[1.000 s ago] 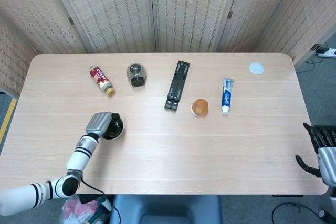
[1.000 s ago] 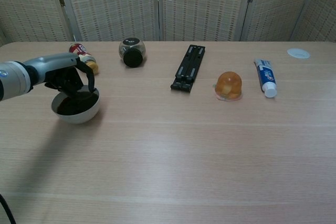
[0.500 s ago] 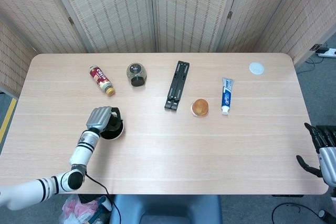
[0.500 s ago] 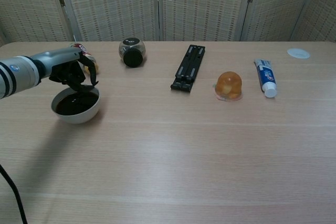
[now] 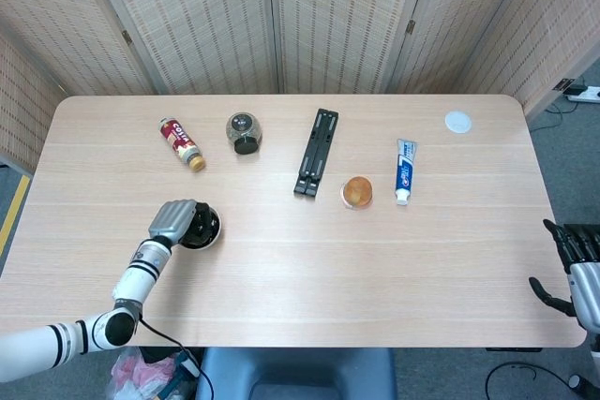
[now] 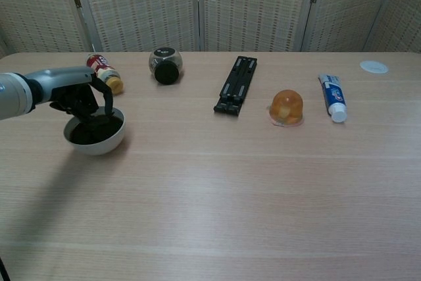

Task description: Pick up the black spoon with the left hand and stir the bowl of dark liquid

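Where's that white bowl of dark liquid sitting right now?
The white bowl of dark liquid sits on the table's left side in both views, under the left hand, nearer the camera than the red sauce bottle.

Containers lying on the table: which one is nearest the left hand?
The red-labelled bottle, on its side just behind the left hand and bowl. The dark jar lies further right; the toothpaste tube is far across the table.

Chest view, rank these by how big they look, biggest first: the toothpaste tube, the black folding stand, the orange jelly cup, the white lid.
1. black folding stand
2. toothpaste tube
3. orange jelly cup, close to the tube, so unsure
4. white lid, farthest back
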{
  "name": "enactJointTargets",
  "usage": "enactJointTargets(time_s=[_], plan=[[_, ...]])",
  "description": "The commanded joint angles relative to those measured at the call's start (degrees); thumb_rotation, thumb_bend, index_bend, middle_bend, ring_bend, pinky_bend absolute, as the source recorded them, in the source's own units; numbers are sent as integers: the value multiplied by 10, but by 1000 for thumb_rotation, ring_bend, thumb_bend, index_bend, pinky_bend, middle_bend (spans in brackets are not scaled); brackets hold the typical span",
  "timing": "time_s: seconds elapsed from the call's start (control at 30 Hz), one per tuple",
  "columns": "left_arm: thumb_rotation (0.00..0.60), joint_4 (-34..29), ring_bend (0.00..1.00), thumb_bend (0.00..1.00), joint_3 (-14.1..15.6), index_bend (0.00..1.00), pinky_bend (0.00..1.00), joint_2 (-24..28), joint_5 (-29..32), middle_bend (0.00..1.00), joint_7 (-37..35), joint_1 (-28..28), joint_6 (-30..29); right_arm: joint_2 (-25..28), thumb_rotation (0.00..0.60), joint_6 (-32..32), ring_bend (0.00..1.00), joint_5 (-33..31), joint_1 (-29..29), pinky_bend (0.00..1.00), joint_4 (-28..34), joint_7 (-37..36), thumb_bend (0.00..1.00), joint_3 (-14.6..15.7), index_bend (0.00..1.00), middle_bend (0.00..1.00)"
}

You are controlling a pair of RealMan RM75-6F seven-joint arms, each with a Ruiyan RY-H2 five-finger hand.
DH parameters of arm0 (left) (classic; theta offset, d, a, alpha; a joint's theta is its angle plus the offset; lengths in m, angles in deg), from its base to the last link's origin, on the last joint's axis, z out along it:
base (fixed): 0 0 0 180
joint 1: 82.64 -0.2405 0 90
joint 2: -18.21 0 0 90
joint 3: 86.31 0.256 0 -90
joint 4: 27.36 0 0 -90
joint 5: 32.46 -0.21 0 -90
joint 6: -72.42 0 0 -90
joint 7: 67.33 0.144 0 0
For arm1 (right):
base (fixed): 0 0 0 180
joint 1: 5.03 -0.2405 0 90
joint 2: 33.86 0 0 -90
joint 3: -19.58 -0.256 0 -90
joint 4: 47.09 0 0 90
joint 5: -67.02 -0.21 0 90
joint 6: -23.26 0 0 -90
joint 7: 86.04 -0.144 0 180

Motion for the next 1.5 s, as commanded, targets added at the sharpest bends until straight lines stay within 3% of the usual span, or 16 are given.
enactJointTargets(time_s=[0.03, 0.6, 1.07, 1.5], plan=[[600, -2, 860, 475, -1, 675, 1000, -3, -1, 961, -1, 4, 0, 1, 600, 2, 118, -1, 1, 90, 1, 0, 192, 0, 4, 171], [600, 51, 860, 475, -12, 675, 1000, -32, 18, 961, -7, 23, -1, -1, 600, -1, 119, -3, 2, 91, -2, -2, 192, 0, 4, 171], [600, -2, 860, 475, 15, 675, 1000, 8, 2, 961, -7, 12, 13, -3, 600, -6, 119, -2, 0, 91, -3, -2, 192, 1, 4, 171], [600, 39, 860, 474, -1, 676, 1000, -35, 18, 961, -3, 37, 6, 0, 600, -6, 119, -5, 2, 91, 1, 0, 193, 1, 4, 171]])
